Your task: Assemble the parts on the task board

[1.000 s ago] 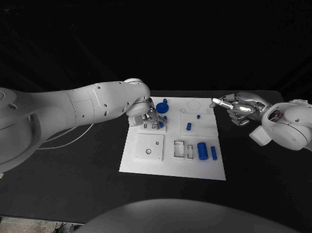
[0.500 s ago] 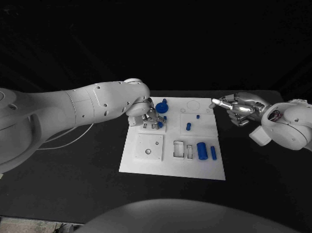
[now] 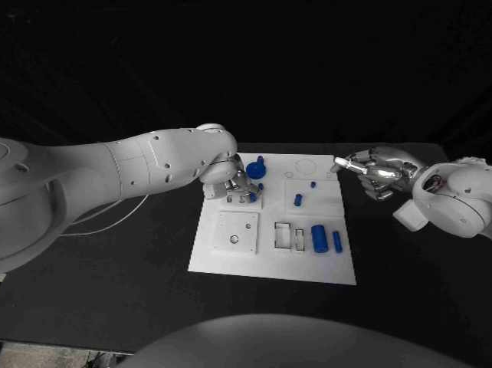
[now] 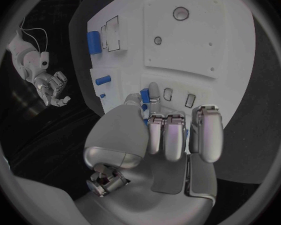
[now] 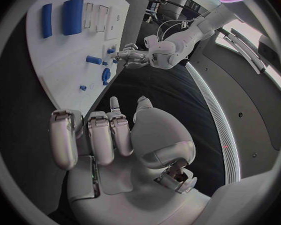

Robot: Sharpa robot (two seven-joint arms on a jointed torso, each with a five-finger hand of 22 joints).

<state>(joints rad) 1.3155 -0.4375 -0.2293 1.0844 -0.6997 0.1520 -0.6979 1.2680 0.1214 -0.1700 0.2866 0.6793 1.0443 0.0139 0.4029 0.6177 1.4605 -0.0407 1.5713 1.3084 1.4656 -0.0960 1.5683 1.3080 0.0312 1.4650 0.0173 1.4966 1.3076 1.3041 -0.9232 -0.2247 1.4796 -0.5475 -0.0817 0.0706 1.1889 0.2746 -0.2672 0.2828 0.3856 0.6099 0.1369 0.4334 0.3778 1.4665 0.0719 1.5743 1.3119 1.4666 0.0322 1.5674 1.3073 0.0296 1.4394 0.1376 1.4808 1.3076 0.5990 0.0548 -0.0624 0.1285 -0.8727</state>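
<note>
The left hand (image 3: pixel 237 184) pinches a small blue part (image 3: pixel 253 196) over the task board (image 3: pixel 270 261), apparently seating it and next needing downward pressure; the right hand (image 3: pixel 373 173) hovers, fingers curled around nothing.

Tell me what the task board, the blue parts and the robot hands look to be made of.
Task board: matte white, flat, with sharp-cut recesses; likely plastic or painted sheet, can't tell which.
Blue parts, such as the large cylinder: uniform saturated blue with a soft sheen; probably plastic.
Left robot hand and right robot hand: silver-grey with smooth highlights; metal or metallic-coated plastic.
</note>
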